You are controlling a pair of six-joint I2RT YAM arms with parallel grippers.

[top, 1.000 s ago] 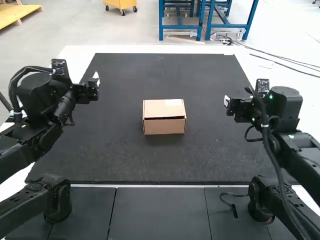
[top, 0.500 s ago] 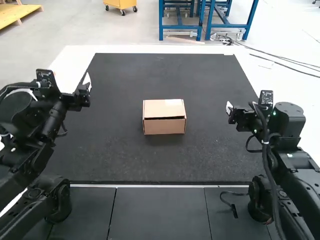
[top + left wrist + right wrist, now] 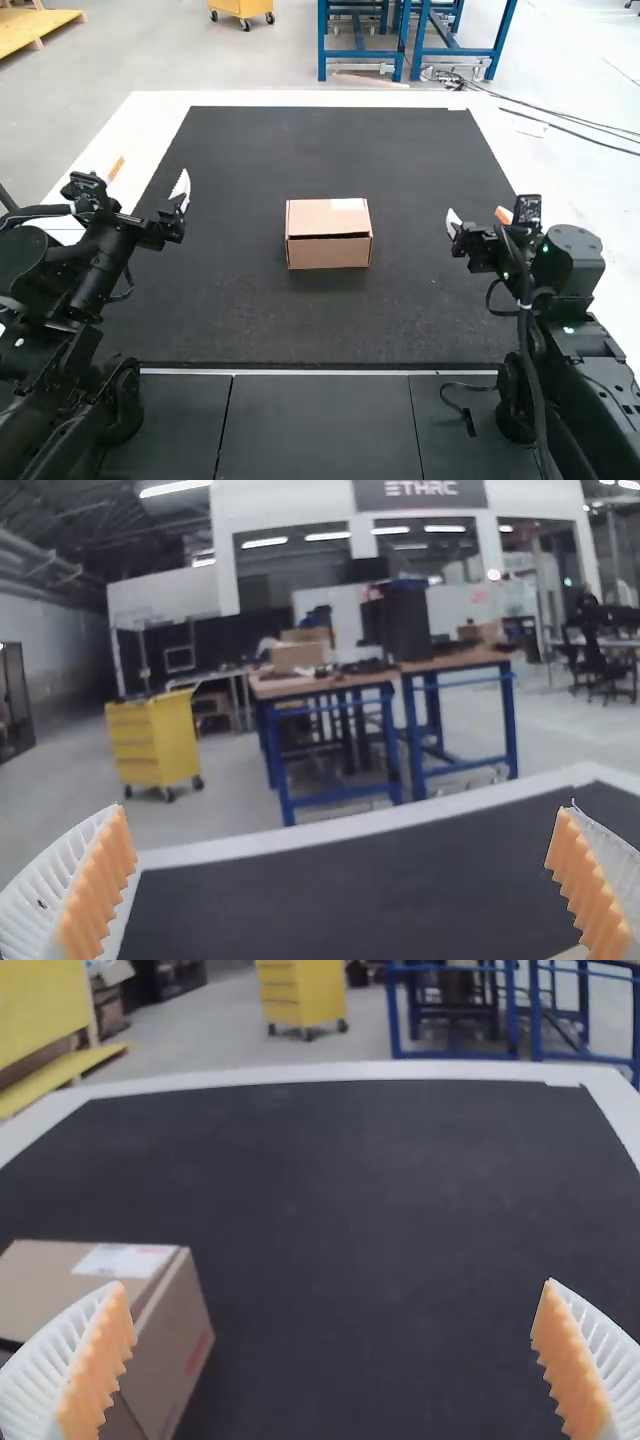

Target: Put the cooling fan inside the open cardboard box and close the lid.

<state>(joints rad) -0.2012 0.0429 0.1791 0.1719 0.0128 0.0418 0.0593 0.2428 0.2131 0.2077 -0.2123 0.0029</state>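
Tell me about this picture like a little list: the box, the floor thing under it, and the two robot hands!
box: cardboard box, lid shut, standing in the middle of the mat
mat: black mat, lying flat on the table
left gripper: open, holding nothing, off to the box's left, not touching it
right gripper: open, holding nothing, off to the box's right, not touching it

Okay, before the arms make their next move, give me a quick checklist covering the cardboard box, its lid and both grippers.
1. Lid shut: ok, it lies flat on the cardboard box.
2. Box upright on the black mat: ok.
3. What the box holds: cannot tell, the shut lid hides it.
4. Left gripper open and empty: ok.
5. Right gripper open and empty: ok.
6. Both grippers apart from the box: ok, one stands off to each side.
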